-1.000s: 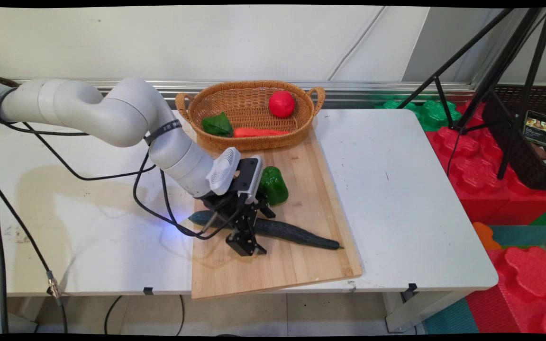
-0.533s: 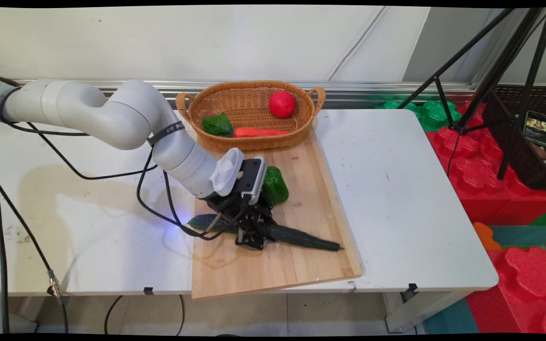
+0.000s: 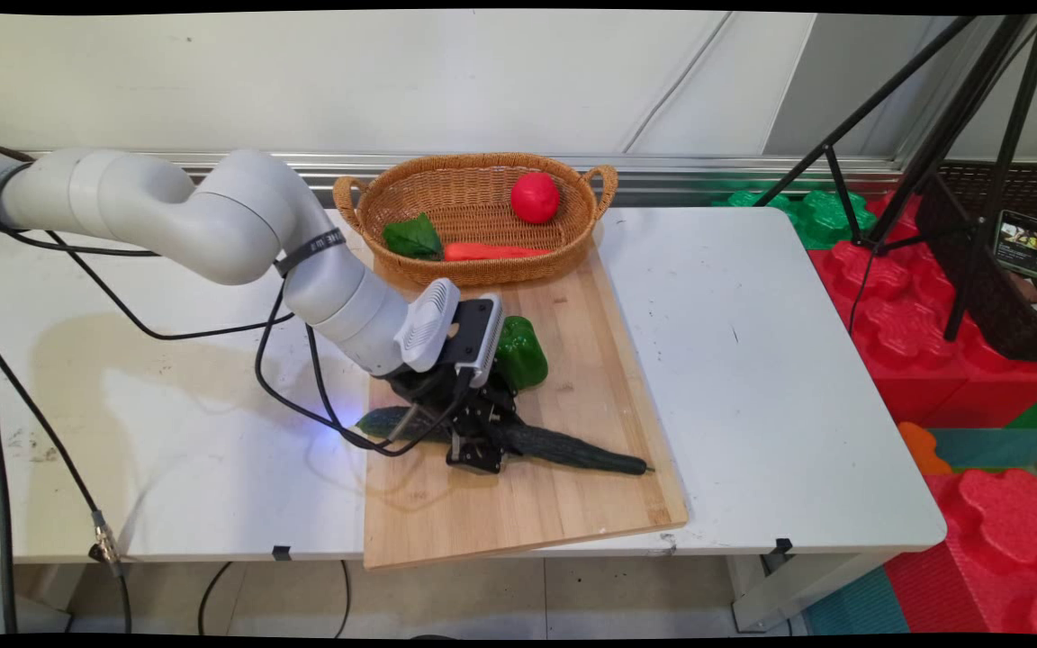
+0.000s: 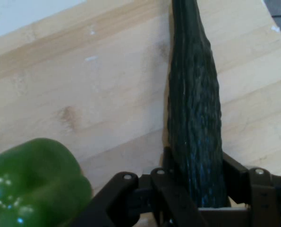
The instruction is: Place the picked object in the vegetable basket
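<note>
I had the gripper (image 3: 480, 447) clamped round the cucumber (image 4: 195, 118) on the cutting board (image 3: 572, 513), green pepper (image 3: 519, 352) just beside. No readable writing anywhere.

Here's the long dark green bumpy cucumber (image 4: 194, 118) running up the frame from between the black two-finger gripper (image 4: 197, 187) — black fingers (image 4: 171, 165) pressed against its sides, clamped on it. It lies on the pale wooden cutting board (image 4: 83, 90). Lower left, a glossy green bell pepper (image 4: 34, 184) sits on the board — apart from the cucumber, bare wood between them.
</note>
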Controlling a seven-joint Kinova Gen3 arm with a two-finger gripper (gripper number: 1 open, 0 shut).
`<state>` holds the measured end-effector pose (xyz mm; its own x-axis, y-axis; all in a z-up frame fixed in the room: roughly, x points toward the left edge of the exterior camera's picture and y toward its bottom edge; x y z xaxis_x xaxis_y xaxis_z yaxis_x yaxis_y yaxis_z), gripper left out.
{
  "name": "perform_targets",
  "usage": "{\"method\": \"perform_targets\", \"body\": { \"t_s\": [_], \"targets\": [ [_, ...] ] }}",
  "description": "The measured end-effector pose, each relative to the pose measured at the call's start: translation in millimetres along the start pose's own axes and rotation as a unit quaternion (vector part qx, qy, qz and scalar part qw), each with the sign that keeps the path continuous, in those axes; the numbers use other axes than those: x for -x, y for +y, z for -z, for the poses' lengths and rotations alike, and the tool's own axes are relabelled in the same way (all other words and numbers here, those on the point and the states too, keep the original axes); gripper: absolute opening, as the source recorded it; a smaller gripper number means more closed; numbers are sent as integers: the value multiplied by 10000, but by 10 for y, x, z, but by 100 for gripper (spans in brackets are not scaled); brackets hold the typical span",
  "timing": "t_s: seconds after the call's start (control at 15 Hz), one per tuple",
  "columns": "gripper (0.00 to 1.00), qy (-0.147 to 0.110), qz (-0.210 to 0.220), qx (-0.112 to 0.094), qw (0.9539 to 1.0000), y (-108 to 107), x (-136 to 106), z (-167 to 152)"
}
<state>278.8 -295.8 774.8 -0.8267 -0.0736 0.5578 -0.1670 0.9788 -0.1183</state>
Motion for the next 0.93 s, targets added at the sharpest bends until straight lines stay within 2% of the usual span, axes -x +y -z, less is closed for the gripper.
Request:
{"method": "perform_targets", "body": {
  "t_s": [0.6,0.93],
  "targets": [
    [0,286,227,-133,9992,54,-49,458],
    [0,553,452,-187,9973,63,-51,944]
  ]
}}
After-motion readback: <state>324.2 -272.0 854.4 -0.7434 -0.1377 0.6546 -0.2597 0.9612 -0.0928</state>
